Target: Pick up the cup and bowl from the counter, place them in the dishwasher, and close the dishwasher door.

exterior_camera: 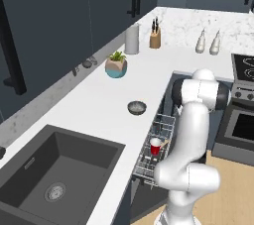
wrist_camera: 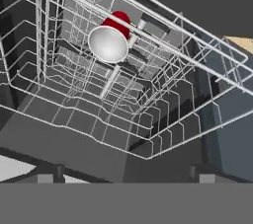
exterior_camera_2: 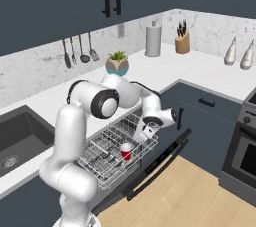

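The red cup (exterior_camera: 156,145) stands in the white wire rack (exterior_camera: 147,165) pulled out of the dishwasher; in the hand view its pale inside (wrist_camera: 109,44) faces me among the wires. My gripper (exterior_camera_2: 139,134) hovers open just above and right of the cup (exterior_camera_2: 127,151), apart from it, with nothing between its widely spread fingertips (wrist_camera: 45,178). The dark grey bowl (exterior_camera: 137,107) rests on the white counter (exterior_camera: 94,100), near the edge above the rack. The dishwasher door (exterior_camera_2: 156,165) hangs open, folded down in front of the rack.
A teal plant pot (exterior_camera: 116,66), paper towel roll (exterior_camera: 132,39), knife block (exterior_camera: 155,37) and two bottles (exterior_camera: 201,42) stand along the back of the counter. The dark sink (exterior_camera: 54,169) is at the left, the oven (exterior_camera: 242,120) at the right, wood floor (exterior_camera_2: 200,191) before the door.
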### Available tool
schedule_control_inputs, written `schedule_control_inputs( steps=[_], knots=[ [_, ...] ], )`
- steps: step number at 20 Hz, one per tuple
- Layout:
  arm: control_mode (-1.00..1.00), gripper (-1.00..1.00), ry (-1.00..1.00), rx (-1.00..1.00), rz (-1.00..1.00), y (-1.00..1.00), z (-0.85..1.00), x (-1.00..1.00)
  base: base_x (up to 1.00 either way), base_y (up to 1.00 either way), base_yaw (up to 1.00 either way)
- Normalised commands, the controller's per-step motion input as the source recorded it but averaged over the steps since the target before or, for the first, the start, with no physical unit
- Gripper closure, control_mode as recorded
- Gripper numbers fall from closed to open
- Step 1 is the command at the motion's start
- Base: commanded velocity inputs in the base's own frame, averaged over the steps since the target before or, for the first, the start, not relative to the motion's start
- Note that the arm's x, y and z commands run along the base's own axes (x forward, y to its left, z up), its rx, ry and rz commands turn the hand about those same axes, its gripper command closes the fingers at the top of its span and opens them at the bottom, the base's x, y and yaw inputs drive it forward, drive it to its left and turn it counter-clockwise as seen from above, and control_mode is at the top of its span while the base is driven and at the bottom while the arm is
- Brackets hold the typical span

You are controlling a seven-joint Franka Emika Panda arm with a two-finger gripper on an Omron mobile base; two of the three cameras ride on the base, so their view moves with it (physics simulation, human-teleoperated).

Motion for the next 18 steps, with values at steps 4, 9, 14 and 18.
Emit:
schedule_control_inputs(
  steps=[4,9,14,18],
  knots=[
    [-1.00,-1.00,-0.45,-0.19,0.11,0.39,0.94,-0.59,0.00,0.00,0.00],
    [-1.00,-1.00,-0.32,-0.23,0.16,0.80,0.64,-0.15,0.00,0.00,0.00],
    [-1.00,-1.00,-0.21,-0.25,0.16,0.92,0.26,0.13,0.00,0.00,0.00],
    [-1.00,-1.00,-0.20,-0.29,0.10,0.72,0.08,0.25,0.00,0.00,0.00]
  ],
)
